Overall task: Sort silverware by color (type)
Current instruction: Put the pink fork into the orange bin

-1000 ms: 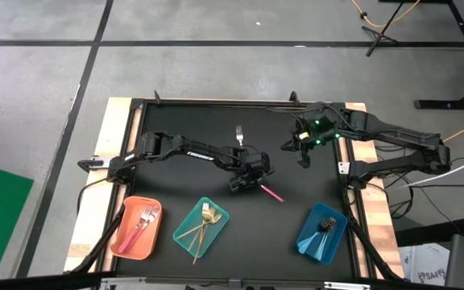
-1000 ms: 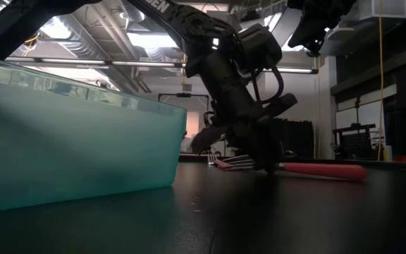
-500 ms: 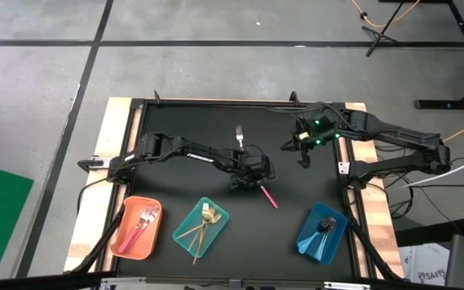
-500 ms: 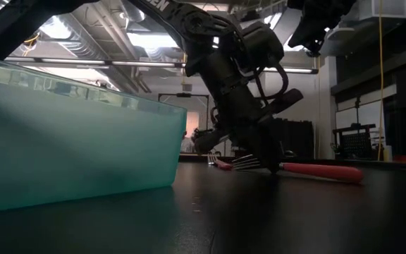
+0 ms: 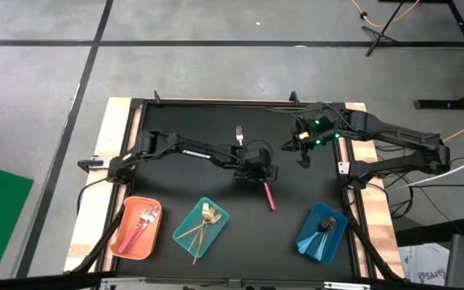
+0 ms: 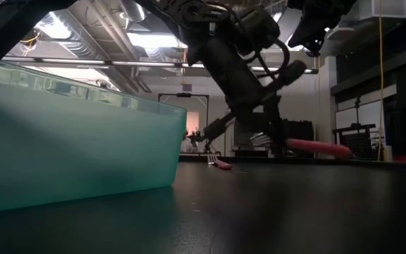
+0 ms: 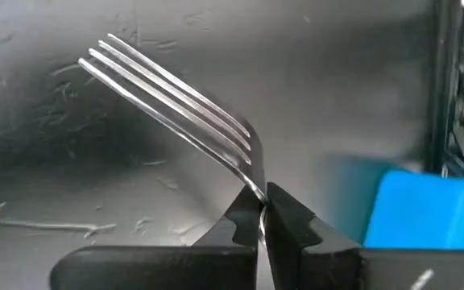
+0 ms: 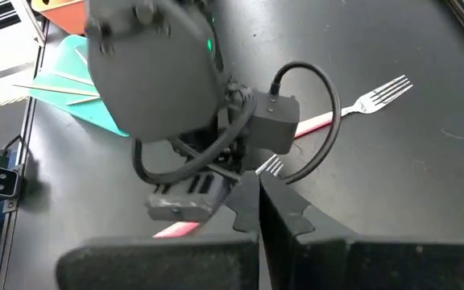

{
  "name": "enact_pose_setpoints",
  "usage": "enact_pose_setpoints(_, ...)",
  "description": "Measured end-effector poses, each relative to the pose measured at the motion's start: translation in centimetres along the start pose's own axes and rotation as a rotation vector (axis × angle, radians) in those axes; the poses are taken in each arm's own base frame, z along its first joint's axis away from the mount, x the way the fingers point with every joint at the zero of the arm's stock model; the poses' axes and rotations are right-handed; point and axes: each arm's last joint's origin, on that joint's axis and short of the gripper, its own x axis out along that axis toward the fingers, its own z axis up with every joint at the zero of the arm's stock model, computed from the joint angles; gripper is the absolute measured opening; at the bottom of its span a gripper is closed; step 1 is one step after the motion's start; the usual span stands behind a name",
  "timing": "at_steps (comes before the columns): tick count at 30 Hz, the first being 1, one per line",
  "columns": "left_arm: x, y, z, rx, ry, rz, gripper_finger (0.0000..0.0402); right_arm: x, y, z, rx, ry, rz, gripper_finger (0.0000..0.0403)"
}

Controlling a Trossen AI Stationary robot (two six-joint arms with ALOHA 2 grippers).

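Note:
My left gripper (image 5: pixel 258 175) hangs over the table's middle, shut on a pink-handled fork (image 5: pixel 268 196) with a silver head (image 7: pixel 176 97). A second pink-handled fork (image 5: pixel 238 134) lies flat on the mat just beyond the left arm and also shows in the right wrist view (image 8: pixel 373 95). My right gripper (image 5: pixel 304 159) hovers shut above the mat to the right and touches nothing. Along the near edge stand an orange tray (image 5: pixel 127 242) with pink-handled pieces, a teal tray (image 5: pixel 216 229) with gold pieces and a blue tray (image 5: pixel 312 242) with light-blue-handled pieces. My left gripper pinches the fork's thin silver neck (image 7: pixel 258 192), between head and handle, with its two fingers. The fingers come from above and lie across the fork. The fork is lifted clear of the mat and roughly level; its pink handle (image 6: pixel 319 148) sticks out toward the near edge.
The black mat (image 5: pixel 176 185) has free room between the trays and the arms. The teal tray's wall (image 6: pixel 69 141) fills the left of the low view. One gold piece (image 5: pixel 195 256) sticks out over the teal tray's near rim. Wooden table edges (image 5: pixel 95 201) flank the mat.
My left gripper has risen and taken the fork up from the mat, so the fork now hangs clear. Its pink handle has swung round from pointing toward the near right to pointing more toward the near edge. My right arm has kept still.

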Motion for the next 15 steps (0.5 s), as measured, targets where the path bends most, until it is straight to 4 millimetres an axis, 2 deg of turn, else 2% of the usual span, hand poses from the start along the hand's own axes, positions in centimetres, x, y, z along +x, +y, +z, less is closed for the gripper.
enact_pose_setpoints(3,-1.1,-0.5,0.4,0.059,0.021,-0.026,0.0,0.0,0.0,0.0,-0.001,-0.002,0.0,0.0)
enact_pose_setpoints(9,-4.8,-1.6,1.8,0.174,0.076,-0.086,0.0,0.0,0.0,0.0,0.002,0.002,0.003,0.0)
enact_pose_setpoints(15,-11.1,-1.9,3.5,0.298,0.133,-0.085,0.0,0.0,0.0,0.0,0.004,0.003,0.003,0.0)
